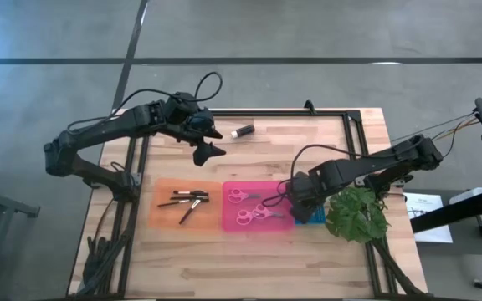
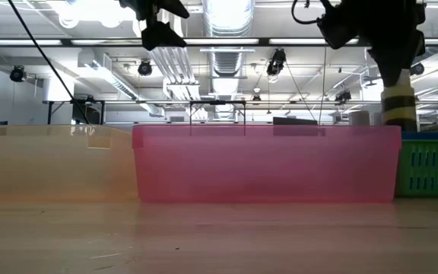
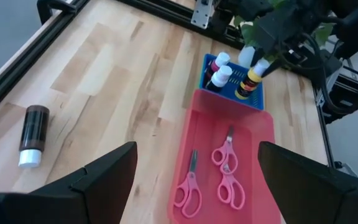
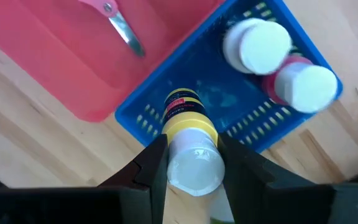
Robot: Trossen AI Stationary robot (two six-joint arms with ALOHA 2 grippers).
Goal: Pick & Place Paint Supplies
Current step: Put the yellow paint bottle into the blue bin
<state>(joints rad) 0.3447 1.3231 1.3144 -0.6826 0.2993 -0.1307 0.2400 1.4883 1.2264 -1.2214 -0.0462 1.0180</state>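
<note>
Floor [image 1: 325, 42]: grey, smooth, crossed by dark straight seams, one running left to right beyond the far edge of the table, one slanting toward the far left.

Table [image 1: 308, 259]: pale wooden planks, butcher-block pattern, framed by a black metal rail [image 1: 266, 113] along the far side and both ends.

Ceiling [image 2: 226, 46]: open industrial type, white ducts and beams, seen in the low view.

Light: a long bright fixture [image 2: 226, 11] overhead at centre, another glare patch at far left; several dark lamps [image 2: 17, 73] hang from the beams.

Furniture: a grey stand at the right edge, carrying white paper sheets [image 1: 429, 219]. Far room details are indistinct.
</note>
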